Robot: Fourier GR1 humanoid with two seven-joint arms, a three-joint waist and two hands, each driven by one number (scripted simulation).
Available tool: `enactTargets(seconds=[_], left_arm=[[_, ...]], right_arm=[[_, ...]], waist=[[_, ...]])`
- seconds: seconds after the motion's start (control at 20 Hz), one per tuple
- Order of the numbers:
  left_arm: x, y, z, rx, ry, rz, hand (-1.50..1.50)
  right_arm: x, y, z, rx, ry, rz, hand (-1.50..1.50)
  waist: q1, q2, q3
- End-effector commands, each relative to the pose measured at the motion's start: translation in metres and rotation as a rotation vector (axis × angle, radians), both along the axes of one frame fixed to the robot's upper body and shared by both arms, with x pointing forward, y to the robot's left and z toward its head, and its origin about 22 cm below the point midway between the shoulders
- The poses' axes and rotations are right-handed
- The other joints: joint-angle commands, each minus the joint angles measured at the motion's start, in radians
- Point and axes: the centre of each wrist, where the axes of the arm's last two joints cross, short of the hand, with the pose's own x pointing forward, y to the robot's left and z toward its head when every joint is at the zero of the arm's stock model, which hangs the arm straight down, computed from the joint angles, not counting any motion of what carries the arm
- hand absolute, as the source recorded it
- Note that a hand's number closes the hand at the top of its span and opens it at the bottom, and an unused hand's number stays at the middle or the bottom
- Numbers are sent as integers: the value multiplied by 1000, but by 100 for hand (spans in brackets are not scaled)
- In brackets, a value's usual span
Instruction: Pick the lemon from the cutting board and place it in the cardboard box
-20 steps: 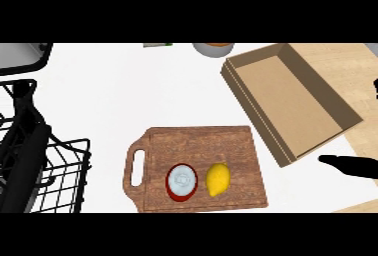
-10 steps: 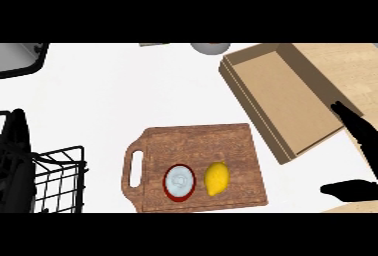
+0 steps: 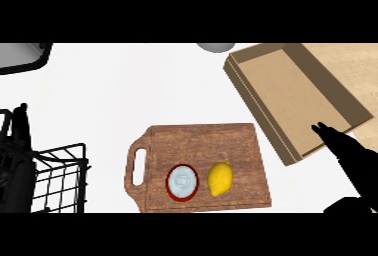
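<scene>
The yellow lemon [image 3: 220, 179] lies on the lower right part of the wooden cutting board [image 3: 203, 145], right beside a small red can [image 3: 182, 181]. The open cardboard box [image 3: 294, 95] lies at the upper right, tilted, with nothing in it. My right hand [image 3: 350, 156] comes in from the lower right with straight fingers, whose tips overlap the box's near corner. It is open, holds nothing and is well to the right of the lemon. My left hand [image 3: 19, 142] shows at the left edge, fingers up, resting.
A black wire basket [image 3: 55, 175] stands at the lower left, partly behind my left hand. A grey round object [image 3: 214, 47] sits at the top edge and a dark grey one [image 3: 22, 57] at the top left. A light wooden surface [image 3: 347, 65] lies beyond the box.
My right hand has stretched its fingers up and left, reaching the box's near corner. The lemon has stayed in place on the board. The view has shifted a little.
</scene>
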Motion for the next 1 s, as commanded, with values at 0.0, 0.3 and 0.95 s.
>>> enactTargets(seconds=[0.0,0.3,0.95], left_arm=[[-2,-57,36,-8,-199,-402,0],[9,-56,33,-33,-222,-578,0],[49,-49,12,-131,-267,-868,0]], right_arm=[[-5,16,-1,-72,79,-39,-150],[-11,46,-1,-92,148,-130,-150],[-5,117,-5,-223,184,-362,-150]], waist=[[11,-7,34],[78,-5,41],[208,5,54]])
